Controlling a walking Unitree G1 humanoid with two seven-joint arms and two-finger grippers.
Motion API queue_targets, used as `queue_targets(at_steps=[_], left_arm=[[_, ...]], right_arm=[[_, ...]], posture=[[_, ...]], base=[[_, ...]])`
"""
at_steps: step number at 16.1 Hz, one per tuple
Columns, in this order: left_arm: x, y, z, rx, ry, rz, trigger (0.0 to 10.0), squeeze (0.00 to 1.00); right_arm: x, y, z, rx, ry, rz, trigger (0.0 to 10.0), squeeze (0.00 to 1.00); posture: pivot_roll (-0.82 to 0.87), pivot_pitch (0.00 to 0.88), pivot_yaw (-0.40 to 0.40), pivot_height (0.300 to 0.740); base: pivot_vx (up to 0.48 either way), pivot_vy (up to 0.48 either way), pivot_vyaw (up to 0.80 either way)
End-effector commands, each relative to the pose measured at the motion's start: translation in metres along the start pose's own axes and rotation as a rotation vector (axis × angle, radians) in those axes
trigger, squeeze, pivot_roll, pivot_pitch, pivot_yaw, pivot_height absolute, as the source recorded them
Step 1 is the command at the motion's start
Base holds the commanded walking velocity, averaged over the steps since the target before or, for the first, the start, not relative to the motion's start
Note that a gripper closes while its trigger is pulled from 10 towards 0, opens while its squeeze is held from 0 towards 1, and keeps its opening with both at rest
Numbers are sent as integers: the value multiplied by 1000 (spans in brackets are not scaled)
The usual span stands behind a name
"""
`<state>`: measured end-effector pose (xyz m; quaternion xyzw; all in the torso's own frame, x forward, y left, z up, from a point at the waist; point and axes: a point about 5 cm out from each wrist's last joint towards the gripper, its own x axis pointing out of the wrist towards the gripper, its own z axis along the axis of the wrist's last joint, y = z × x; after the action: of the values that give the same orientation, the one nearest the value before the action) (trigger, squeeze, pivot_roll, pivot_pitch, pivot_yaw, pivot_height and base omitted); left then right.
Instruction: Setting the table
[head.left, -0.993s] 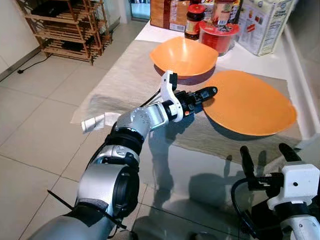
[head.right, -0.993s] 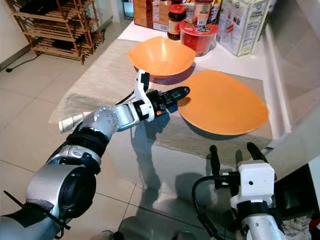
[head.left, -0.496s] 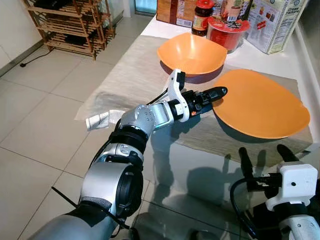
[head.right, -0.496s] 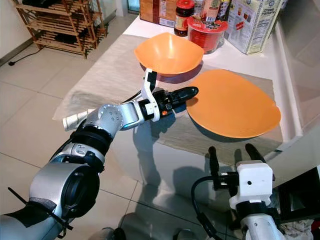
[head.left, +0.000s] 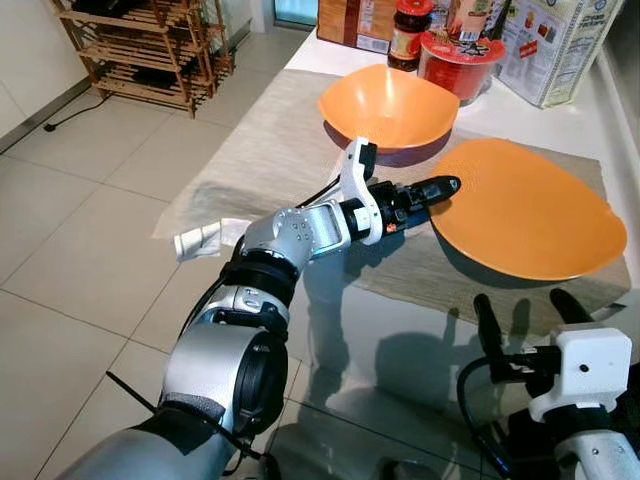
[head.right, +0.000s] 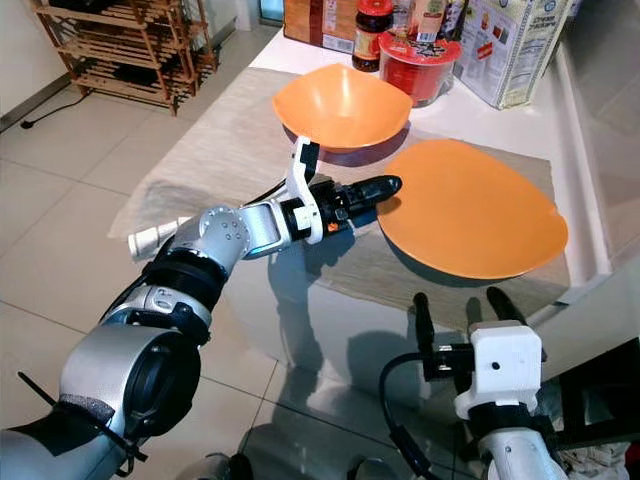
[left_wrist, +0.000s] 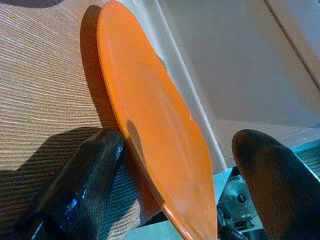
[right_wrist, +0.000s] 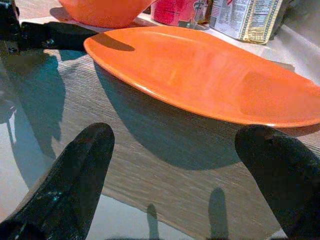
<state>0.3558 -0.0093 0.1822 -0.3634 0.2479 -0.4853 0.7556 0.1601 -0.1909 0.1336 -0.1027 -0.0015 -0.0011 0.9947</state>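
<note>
Orange plate (head.left: 525, 210) sits on the grey table runner (head.left: 260, 150), beside the orange bowl (head.left: 388, 104). My left gripper (left_wrist: 170, 165) is spread wide around the plate's near rim, one finger below, one above, not clamped. My right gripper (right_wrist: 175, 170) hovers spread apart, holding nothing, near the white table (head.left: 400, 350) edge.

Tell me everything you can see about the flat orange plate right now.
The orange plate is wide, shallow and glossy, roughly oval, with nothing on it. It rests on the beige table runner, its rim raised and casting a shadow beneath. The orange bowl sits just behind it. The left gripper straddles its near-left edge, fingers open above and below the rim.
</note>
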Motion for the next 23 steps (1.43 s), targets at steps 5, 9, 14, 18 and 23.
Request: queue_targets(at_steps=[5,9,14,18,23], left_arm=[[46,-11,-62,197,214,166,10000,0],[37,-3,-38,622,75,285,10000,0],[31,-20,-36,846,-17,160,10000,0],[29,-10,-49,761,123,197,10000,0],[28,-3,-49,702,154,275,10000,0]], right_arm=[[-1,2,3,-2,-6,-7,10000,0],[0,4,1,7,-6,-7,10000,0],[8,9,-1,15,-18,9,10000,0],[13,12,-2,22,-26,15,10000,0],[13,11,-2,18,-29,16,10000,0]], posture=[[-349,157,43,727],[-330,146,45,727],[-298,117,45,727],[-285,101,46,727],[-292,101,43,727]], base=[[0,0,0],[0,0,0],[0,0,0],[0,0,0],[0,0,0]])
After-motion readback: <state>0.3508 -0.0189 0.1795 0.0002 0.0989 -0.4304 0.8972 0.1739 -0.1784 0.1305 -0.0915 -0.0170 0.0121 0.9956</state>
